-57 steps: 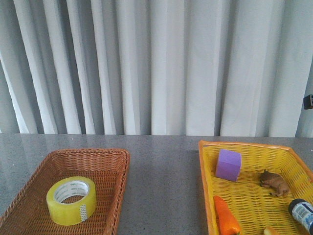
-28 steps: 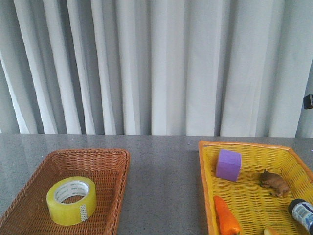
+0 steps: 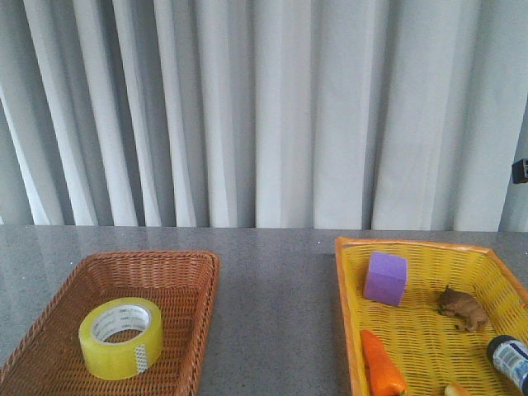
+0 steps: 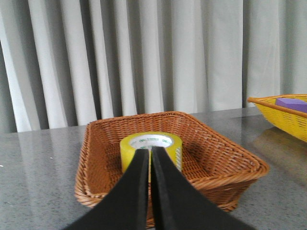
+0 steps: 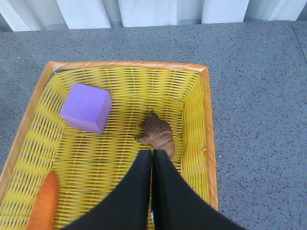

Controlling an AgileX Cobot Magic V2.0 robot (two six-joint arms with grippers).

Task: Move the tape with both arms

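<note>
The yellow tape roll [image 3: 120,337] with a white printed core lies flat in the brown wicker basket [image 3: 190,272] at the left of the table. It also shows in the left wrist view [image 4: 165,143], beyond my left gripper [image 4: 150,151], which is shut and empty, short of the basket's near rim. My right gripper [image 5: 152,152] is shut and empty high on the near side of the yellow basket [image 5: 194,129], well short of a brown toy animal [image 5: 158,133]. Neither arm shows in the front view.
The yellow basket [image 3: 351,280] at the right holds a purple cube [image 3: 385,278], the brown toy animal [image 3: 463,308], an orange carrot [image 3: 381,365] and a dark bottle [image 3: 510,360]. Grey tabletop [image 3: 276,305] lies between the baskets. White curtains hang behind.
</note>
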